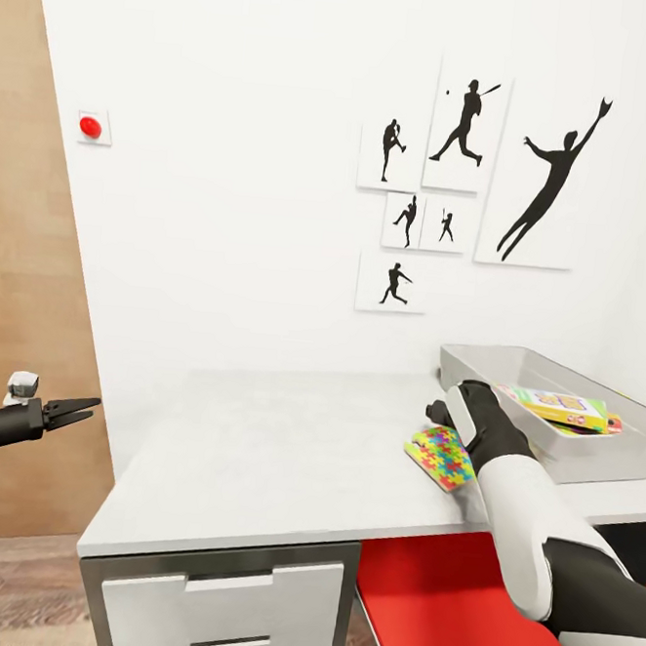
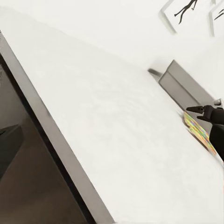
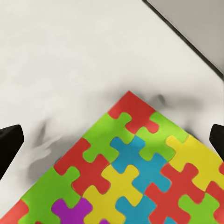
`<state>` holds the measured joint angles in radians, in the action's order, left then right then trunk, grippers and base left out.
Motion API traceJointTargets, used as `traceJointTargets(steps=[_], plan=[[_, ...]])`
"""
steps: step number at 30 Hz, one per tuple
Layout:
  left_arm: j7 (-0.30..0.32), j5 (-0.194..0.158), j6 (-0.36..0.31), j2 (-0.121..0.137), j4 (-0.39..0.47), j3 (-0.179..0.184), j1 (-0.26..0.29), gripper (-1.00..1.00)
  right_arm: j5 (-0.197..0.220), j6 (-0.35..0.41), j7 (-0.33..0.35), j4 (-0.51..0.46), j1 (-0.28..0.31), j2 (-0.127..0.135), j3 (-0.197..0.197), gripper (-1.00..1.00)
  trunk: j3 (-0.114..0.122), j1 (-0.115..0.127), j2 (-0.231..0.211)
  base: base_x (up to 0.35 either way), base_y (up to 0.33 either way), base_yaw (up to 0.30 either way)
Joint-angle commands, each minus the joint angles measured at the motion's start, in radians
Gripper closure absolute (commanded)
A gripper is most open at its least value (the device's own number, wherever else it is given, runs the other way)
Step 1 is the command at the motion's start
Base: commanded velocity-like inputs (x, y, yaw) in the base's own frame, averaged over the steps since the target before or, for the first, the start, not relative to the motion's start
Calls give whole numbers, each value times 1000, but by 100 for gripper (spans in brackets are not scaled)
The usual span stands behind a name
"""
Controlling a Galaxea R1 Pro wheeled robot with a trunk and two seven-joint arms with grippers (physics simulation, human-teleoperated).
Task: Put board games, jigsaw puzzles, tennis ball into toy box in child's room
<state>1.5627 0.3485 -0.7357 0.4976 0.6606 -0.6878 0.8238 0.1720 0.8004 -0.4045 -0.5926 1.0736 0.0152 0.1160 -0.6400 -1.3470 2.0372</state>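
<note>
Jigsaw puzzle [image 1: 440,457] is what we're on: it lies flat on the table [image 1: 253,454], just beside the toy box [image 1: 586,454] on its near, door-side corner. We count one puzzle on the table; a second is not visible to us.

Right claw [image 1: 436,411] hangs directly over the puzzle's far corner. In the right wrist view its two fingertips [image 3: 10,144] stand spread wide either side of the puzzle [image 3: 135,172], nothing between them, so it's released and not yet on the piece.

Our read on the step: pre-grasp on the puzzle. It's thin and flat on the tabletop, so the next move likely needs a descent onto the corner or edge nearest the toy box, and maybe a slide to get a lip before pinching. Then a short lift over the box's sloping wall.

Toy box contents: printed game boxes [image 1: 560,407] stacked inside, at least two, exact count we can't tell. Tennis ball: we can't spot one.

Left claw [image 1: 70,411] is well apart from the toy box, off the table's far end by the wooden door [image 1: 24,267], fingers slightly parted, holding nothing.
</note>
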Motion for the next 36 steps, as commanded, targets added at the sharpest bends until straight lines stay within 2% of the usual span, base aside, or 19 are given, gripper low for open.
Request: traceJointTargets(steps=[1, 3, 25, 31, 36], plan=[[8, 10, -10, -1, 1, -4, 1, -100, 11, 2, -8, -1, 3, 0, 0, -100, -4, -4, 8, 0, 0, 0], [8, 10, -10, -1, 1, -4, 1, -100, 11, 2, -7, -1, 4, 0, 0, -100, -11, -11, 22, 0, 0, 0], [8, 10, -11, -1, 1, -4, 1, -100, 11, 2, -8, -1, 15, 1, -1, -100, -11, -11, 22, 0, 0, 0], [8, 10, -11, -1, 1, -4, 1, -100, 11, 2, -8, -1, 19, 3, -1, -100, -29, -34, 64, 0, 0, 0], [8, 10, -11, -1, 1, -4, 1, -100, 11, 2, -8, -1, 21, 20, 0, -100, -42, -50, 92, 0, 0, 0]])
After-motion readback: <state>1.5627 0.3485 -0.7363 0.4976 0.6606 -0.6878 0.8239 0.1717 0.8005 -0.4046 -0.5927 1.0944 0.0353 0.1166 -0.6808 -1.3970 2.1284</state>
